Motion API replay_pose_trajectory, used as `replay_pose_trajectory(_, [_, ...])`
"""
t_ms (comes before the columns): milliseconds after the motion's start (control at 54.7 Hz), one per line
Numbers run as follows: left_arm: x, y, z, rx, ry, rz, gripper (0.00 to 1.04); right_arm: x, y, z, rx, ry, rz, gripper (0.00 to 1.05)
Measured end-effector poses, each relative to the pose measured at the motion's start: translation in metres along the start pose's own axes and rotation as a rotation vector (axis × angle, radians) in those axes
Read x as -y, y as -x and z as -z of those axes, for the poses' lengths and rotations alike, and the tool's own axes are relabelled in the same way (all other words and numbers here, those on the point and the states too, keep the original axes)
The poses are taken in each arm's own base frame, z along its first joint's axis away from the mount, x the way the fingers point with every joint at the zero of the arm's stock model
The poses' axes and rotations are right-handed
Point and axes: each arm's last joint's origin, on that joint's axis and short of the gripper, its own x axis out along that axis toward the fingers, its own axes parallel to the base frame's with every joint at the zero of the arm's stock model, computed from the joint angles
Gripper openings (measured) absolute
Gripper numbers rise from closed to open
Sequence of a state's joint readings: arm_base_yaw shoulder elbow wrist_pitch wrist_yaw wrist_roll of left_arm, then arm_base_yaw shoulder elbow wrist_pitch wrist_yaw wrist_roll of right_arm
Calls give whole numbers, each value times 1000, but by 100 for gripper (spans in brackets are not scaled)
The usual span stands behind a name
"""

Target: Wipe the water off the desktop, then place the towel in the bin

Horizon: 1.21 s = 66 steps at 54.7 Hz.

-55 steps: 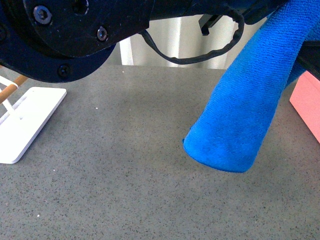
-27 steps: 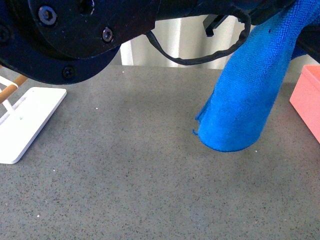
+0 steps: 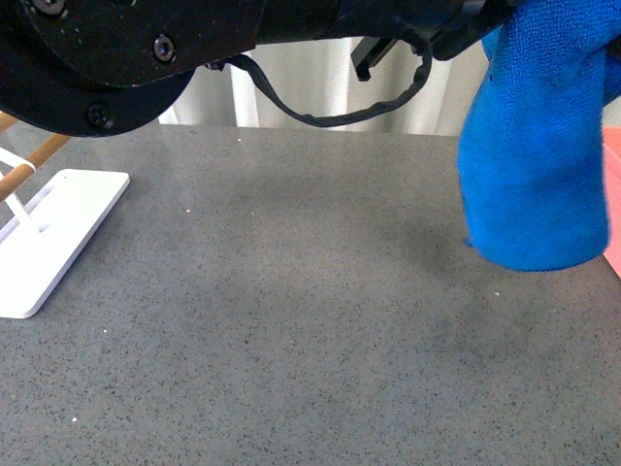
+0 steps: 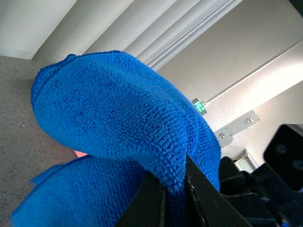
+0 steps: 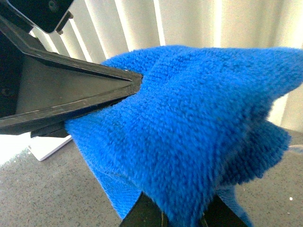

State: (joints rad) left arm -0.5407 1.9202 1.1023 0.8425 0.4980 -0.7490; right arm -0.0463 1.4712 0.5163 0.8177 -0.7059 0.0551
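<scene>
1. The towel (image 3: pixel 534 146) hangs in the air at the right of the front view. It is a thick blue fold, and its rounded lower end is clear of the desktop (image 3: pixel 291 340).
2. The left gripper (image 4: pixel 174 187) is clamped on the towel. In the left wrist view a ridge of cloth is pinched between its two dark fingers, and the rest bulges up over them.
3. The right gripper (image 5: pixel 173 210) also has cloth squeezed between its fingers, so both grippers hold the same towel. The right wrist view shows the left gripper's wedge-shaped jaws coming in from the side and biting into the upper fold.
4. A thin pink strip at the right edge of the front view, just behind the towel, is probably the bin (image 3: pixel 616 194). Too little of it shows to be sure.
5. The desktop is speckled grey and faintly glossy, and it fills the lower part of the front view beneath the towel.
6. A black arm (image 3: pixel 116 49) spans the top of the front view from the left, with a loop of black cable (image 3: pixel 330 116) sagging below it.
7. A white rack base (image 3: pixel 53 233) lies flat on the desktop at the far left, well apart from the towel. A wooden bar (image 3: pixel 29 163) slants above it.
</scene>
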Motion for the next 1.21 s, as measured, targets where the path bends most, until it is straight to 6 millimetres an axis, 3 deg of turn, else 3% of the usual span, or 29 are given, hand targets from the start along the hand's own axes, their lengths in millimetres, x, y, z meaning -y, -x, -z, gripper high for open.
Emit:
replay_pose_trajectory(165, [-10, 4, -3, -11, -14, -38, 27, 3, 9, -6, -17, 17, 30, 3])
replay_pose_trajectory(256, [-30, 15, -12, 10, -20, -102, 47, 11, 14, -6, -33, 20, 84, 3])
replay_pose_trajectory(439, [-66, 50, -30, 45, -32, -206, 76, 15, 16, -4, -43, 25, 111, 3])
replay_pose_trajectory(585, [-86, 91, -38, 39, -50, -275, 100, 16, 14, -2, -55, 27, 113, 3])
replay_pose_trajectory(823, [-76, 164, -44, -9, -118, -304, 98, 22, 11, 7, -101, 18, 142, 3])
replay_pose_trajectory(1024, [-61, 231, -50, 58, -159, -334, 98, 25, 8, 17, -133, 4, 149, 3])
replay_pose_trajectory(1206, [-52, 262, -52, 99, -169, -380, 98, 25, 4, 23, -149, -4, 151, 3])
